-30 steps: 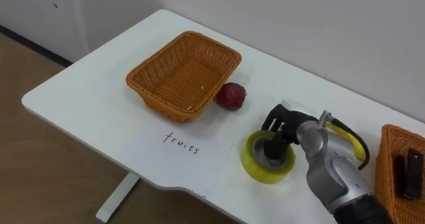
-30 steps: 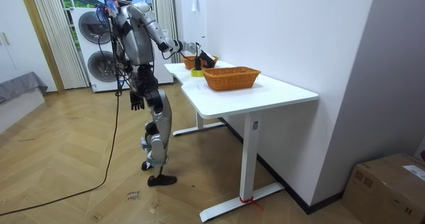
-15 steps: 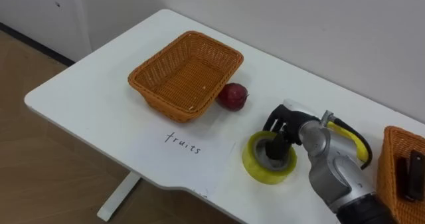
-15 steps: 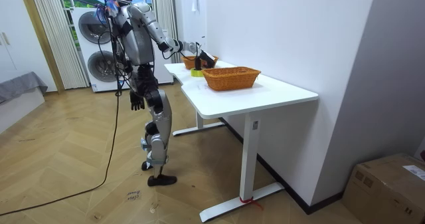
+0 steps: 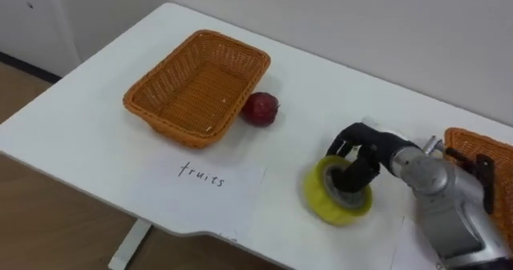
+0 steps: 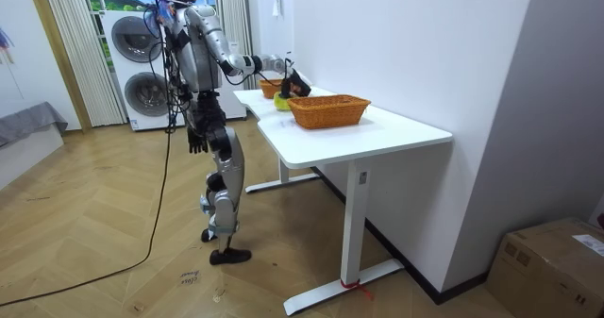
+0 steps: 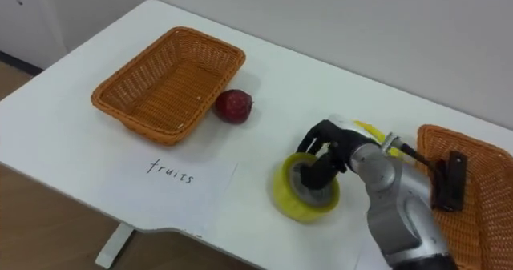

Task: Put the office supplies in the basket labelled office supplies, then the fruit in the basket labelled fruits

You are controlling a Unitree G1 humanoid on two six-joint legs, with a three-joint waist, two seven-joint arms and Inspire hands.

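Right hand [image 5: 367, 148] grips yellow tape roll [image 5: 330, 210] through its core; apple [image 5: 260, 109] lies beside empty fruit basket [image 5: 160, 124], dark item [image 5: 483, 174] already in supplies basket [image 5: 461, 134].

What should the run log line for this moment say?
right hand: fingers curled into tape roll | apple: beside left basket | left hand: at side

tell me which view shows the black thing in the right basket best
The right eye view: the black thing lies whole in the right basket. In the left eye view it sits at the picture's edge, its basket cut off. The room view is too far off to tell.
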